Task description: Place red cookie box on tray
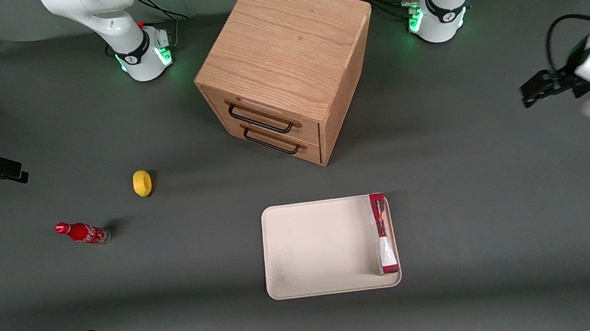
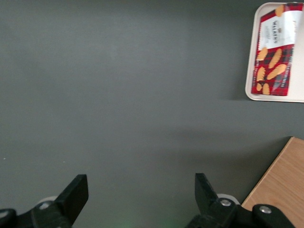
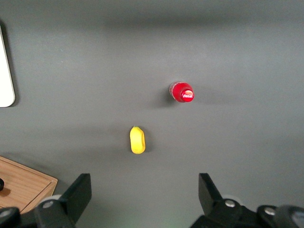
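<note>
The red cookie box [image 1: 383, 234] lies inside the tray [image 1: 315, 251], along the rim at the tray's end closest to the claw [image 1: 535, 89]. The claw hangs spread and empty above bare counter [image 1: 497, 210], well apart from the box, toward the working arm's end. The wooden drawer cabinet [image 1: 285, 68] stands farther off sideways.

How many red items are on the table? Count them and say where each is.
2. The red cookie box lies on the tray. The cola bottle lies near the lemon. The open end effector holds nothing.
</note>
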{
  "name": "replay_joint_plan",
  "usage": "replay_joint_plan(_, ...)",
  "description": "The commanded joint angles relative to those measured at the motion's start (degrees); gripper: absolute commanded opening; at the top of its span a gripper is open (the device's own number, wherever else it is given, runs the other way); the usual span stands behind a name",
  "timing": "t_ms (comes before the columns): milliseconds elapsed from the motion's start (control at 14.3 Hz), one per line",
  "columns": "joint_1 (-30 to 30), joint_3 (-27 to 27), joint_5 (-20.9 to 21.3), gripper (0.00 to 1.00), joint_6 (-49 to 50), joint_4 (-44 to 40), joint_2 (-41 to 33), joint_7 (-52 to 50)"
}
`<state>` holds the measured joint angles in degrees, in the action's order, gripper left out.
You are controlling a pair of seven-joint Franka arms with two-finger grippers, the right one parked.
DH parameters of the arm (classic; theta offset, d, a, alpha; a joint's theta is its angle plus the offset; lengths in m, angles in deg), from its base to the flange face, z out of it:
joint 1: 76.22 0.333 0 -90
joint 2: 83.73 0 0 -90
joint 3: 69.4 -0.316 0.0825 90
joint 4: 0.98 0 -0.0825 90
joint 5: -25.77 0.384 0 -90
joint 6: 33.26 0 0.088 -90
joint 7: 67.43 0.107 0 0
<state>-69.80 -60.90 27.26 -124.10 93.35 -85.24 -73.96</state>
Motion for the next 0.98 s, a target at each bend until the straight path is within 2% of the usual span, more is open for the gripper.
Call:
replay_joint_plan(0, -4.12, -5.84, -1.40, 1.00, -1.10, 1.82, -2.19, 2.05)
replay_joint_plan(279, -4.84, -6.30, -1.31, 1.00, -0.57, -2.66, 1.15, 2.14)
replay_joint_plan(488, -4.93, -6.39, -1.31, 1.00, -0.48, -2.58, 1.24, 7.13)
replay_joint_plan(907, -4.84, -5.95, -1.22, 1.00, -0.39, -1.79, 0.81, 6.88)
